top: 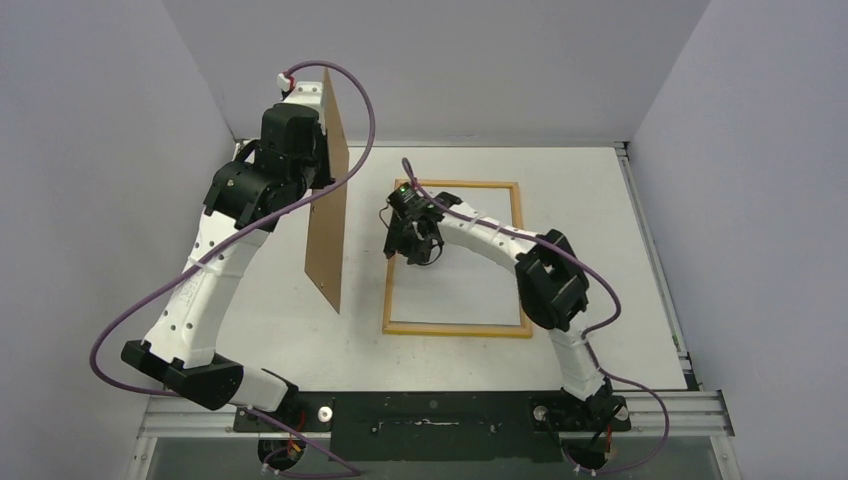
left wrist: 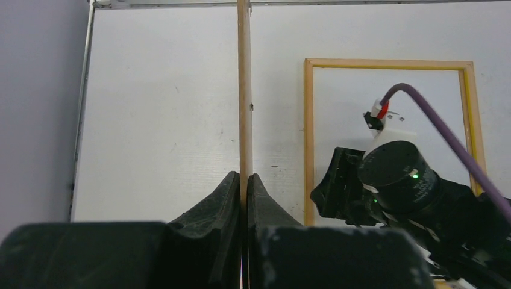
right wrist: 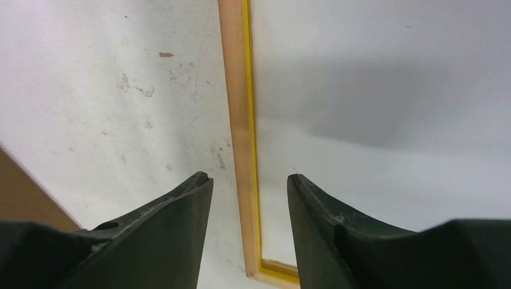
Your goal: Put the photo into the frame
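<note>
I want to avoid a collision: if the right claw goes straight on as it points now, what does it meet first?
Probably the frame: its side rail lies straight ahead, inside the gap of the open right claw, though depth is unclear.

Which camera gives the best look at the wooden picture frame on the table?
The top external view: the whole frame lies flat there, with only the right arm crossing it. The left wrist view loses one end behind that arm. The right wrist view shows just one rail between the right fingers.
</note>
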`<state>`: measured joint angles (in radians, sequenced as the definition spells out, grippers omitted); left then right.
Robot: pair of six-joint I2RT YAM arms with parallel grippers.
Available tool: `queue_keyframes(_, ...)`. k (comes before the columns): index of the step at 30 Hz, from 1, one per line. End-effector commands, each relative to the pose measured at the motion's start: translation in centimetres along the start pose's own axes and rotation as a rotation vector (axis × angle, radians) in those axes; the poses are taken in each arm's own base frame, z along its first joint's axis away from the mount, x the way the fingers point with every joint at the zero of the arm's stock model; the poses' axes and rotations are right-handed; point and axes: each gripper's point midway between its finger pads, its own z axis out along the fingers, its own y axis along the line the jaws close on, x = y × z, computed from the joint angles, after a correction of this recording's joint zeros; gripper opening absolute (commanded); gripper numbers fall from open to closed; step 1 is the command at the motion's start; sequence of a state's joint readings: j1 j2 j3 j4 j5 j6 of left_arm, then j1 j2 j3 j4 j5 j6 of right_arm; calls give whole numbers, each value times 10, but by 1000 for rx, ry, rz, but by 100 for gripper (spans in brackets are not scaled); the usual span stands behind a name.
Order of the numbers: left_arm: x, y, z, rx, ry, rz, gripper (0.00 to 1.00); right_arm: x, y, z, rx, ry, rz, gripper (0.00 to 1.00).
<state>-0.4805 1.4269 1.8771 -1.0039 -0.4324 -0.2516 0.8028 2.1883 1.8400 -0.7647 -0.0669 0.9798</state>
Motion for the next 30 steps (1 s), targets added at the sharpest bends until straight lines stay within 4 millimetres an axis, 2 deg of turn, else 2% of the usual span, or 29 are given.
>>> queue_keyframes(1,-49,-15,-23,123,-154,-87,0,-54,8,-90,-178,-208,26,52)
queue_keyframes(4,-60,-38,-29,257,-193,-89,0,-85,-8,-130,-259,-332,35,61)
queue_keyframes(6,-67,-58,-34,374,-224,-85,0,-108,-16,-158,-368,-408,53,62)
queue_keyframes(7,-71,-67,-37,428,-240,-84,0,-113,-15,-173,-438,-436,55,63)
queue_keyframes(10,-83,-95,-49,598,-294,-88,0,-140,-27,-219,-584,-579,74,70)
queue_keyframes(15,-113,-127,-74,818,-395,-118,0,-159,-47,-285,-666,-798,50,89)
queue_keyframes(20,-147,-142,-97,956,-481,-186,0,-169,-79,-341,-677,-997,142,94)
queue_keyframes(22,-159,-144,-104,1000,-507,-207,0,-168,-95,-356,-636,-1059,198,94)
queue_keyframes(25,-172,-140,-101,1029,-492,-264,0,-161,-112,-369,-602,-1125,276,94)
queue_keyframes(27,-180,-136,-101,1061,-487,-315,0,-156,-117,-366,-603,-1128,304,94)
queue_keyframes(30,-189,-134,-104,1139,-465,-400,0,-155,-107,-366,-649,-1106,276,95)
